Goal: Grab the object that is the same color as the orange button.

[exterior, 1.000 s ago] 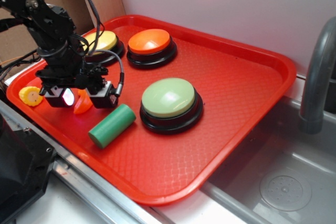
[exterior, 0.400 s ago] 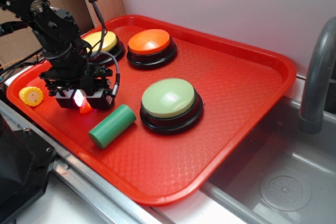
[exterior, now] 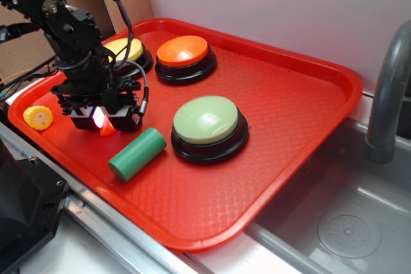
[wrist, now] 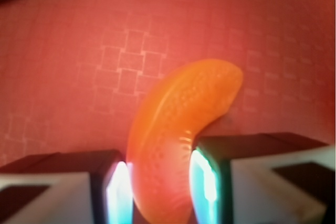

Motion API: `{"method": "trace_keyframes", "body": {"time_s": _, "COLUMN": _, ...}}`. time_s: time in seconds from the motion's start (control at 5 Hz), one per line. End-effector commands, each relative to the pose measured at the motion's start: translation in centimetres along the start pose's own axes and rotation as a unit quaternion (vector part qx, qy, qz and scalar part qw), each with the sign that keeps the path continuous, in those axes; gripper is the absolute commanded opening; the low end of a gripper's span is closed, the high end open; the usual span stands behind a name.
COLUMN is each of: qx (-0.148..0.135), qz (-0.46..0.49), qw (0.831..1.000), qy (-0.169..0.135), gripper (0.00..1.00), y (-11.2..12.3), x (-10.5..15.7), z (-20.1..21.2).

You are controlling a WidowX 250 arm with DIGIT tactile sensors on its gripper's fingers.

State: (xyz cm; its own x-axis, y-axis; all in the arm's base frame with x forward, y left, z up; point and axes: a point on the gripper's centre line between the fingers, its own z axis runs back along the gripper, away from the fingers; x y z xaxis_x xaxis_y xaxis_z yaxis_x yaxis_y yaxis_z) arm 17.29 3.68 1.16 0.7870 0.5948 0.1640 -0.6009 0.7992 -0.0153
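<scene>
My gripper point(wrist: 157, 182) stands low over the red tray point(exterior: 302, 94), its jaws set on either side of the orange crescent point(wrist: 178, 145), the one piece that matches the orange button point(exterior: 183, 51) in colour. In the wrist view the two fingers point(wrist: 118, 187) flank the lower end of the crescent with no gap visible on either flank, so I read the jaws as closed onto it. Whether the grip already bears load cannot be told, since the piece appears to lie on the tray floor. The curved upper end of the crescent projects forward beyond the fingers, because I hold it near one end and not at its middle.

In the exterior view my gripper point(exterior: 103, 120) sits near the left part of the tray, and only a small corner of the crescent point(exterior: 106, 129) shows beneath it. The yellow corn-like piece point(exterior: 37, 117) lies to one side, apart from me, and the green cylinder point(exterior: 137, 153) lies just beside me toward the tray's near edge; neither is touched. The orange button stands well behind, beside the yellow button point(exterior: 128, 49), with the pale green button point(exterior: 209, 120) nearer the tray's centre.

An off-centre hold on a glossy curve may let it pivot when lifted.
</scene>
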Motion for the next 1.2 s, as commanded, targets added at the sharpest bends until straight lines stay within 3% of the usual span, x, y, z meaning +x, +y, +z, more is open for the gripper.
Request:
{"method": "trace_keyframes", "body": {"time_s": 0.0, "qx": -0.017, "qz": -0.048, "qw": 0.999, "qy": -0.005, "gripper": 0.00, "y": -0.3, "x": 2.6, "z": 5.9}}
{"method": "trace_keyframes", "body": {"time_s": 0.2, "qx": -0.032, "qz": -0.110, "qw": 0.993, "qy": 0.004, "gripper": 0.00, "y": -1.4, "x": 3.1, "z": 9.3}}
{"method": "trace_keyframes", "body": {"time_s": 0.4, "qx": -0.063, "qz": -0.186, "qw": 0.980, "qy": 0.035, "gripper": 0.00, "y": -3.0, "x": 3.0, "z": 12.4}}
{"method": "trace_keyframes", "body": {"time_s": 0.8, "qx": -0.082, "qz": -0.229, "qw": 0.969, "qy": 0.041, "gripper": 0.00, "y": -5.3, "x": 2.6, "z": 16.4}}
{"method": "trace_keyframes", "body": {"time_s": 1.0, "qx": -0.076, "qz": -0.205, "qw": 0.976, "qy": 0.020, "gripper": 0.00, "y": -4.8, "x": 2.4, "z": 16.5}}
